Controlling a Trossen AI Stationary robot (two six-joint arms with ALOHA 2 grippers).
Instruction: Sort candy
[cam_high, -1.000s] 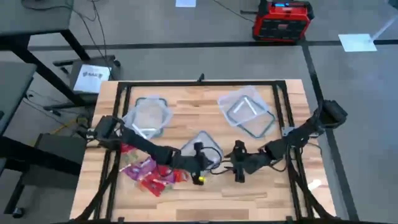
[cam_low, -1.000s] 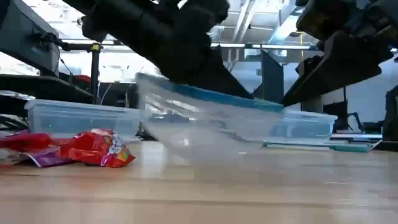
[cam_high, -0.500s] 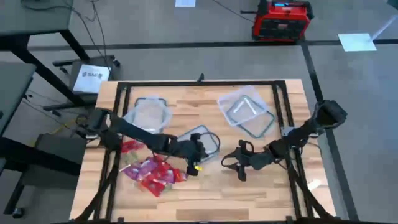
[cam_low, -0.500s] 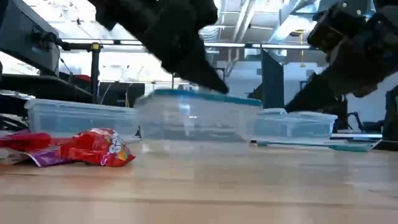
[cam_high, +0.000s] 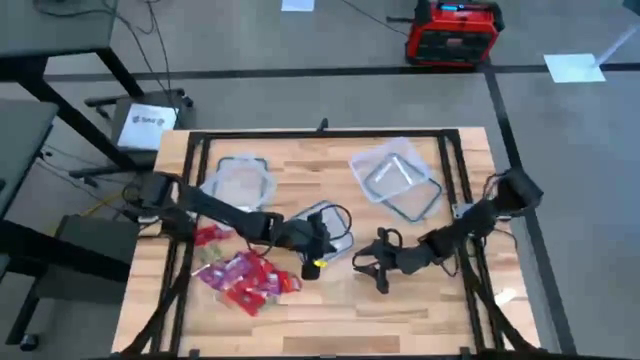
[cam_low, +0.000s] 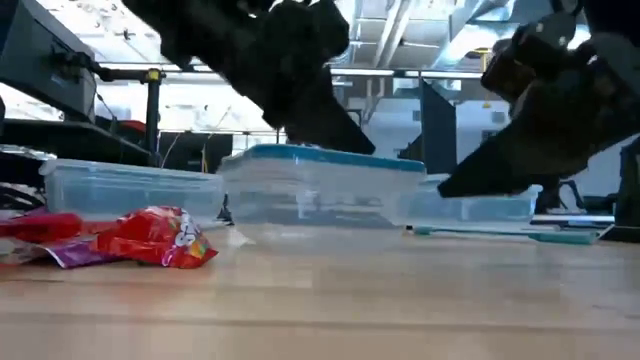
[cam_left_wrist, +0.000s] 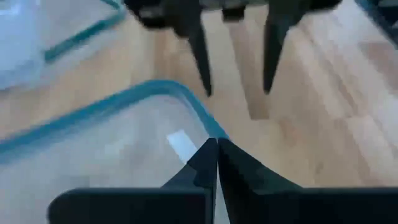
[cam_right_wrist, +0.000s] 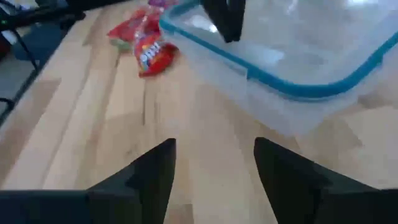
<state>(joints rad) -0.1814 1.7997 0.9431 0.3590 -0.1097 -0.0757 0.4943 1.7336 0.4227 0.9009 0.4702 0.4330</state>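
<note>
The candy, small pieces in red, pink and purple wrappers, lies in a pile (cam_high: 245, 278) (cam_low: 150, 238) (cam_right_wrist: 146, 37) at the table's near left. A clear tub with a bluish rim (cam_high: 330, 222) (cam_low: 320, 195) stands flat on the middle of the table. My left gripper (cam_high: 340, 243) (cam_left_wrist: 216, 149) is shut, its tips over the tub's near right corner. My right gripper (cam_high: 372, 270) (cam_right_wrist: 214, 155) is open, low over the wood to the right of the tub, pointing at it, with nothing between its fingers. My left gripper's shut fingertips (cam_low: 362, 148) slant down from the table's left and end at the rim (cam_left_wrist: 205, 124) at the tub's near right corner. I cannot tell whether they touch the rim or hover just above it. The tub rests on its base.
A second clear tub (cam_high: 240, 185) (cam_low: 120, 190) stands at the far left. A third tub with a loose lid (cam_high: 395, 178) (cam_low: 480, 205) is at the far right. Bare wood lies along the near edge and between my right gripper and the candy.
The middle tub was tilted with one side raised; it has come down flat and now sits a little farther from the near edge. My left gripper, still shut, has gone up and toward the far side. My right gripper has sunk toward the table.
</note>
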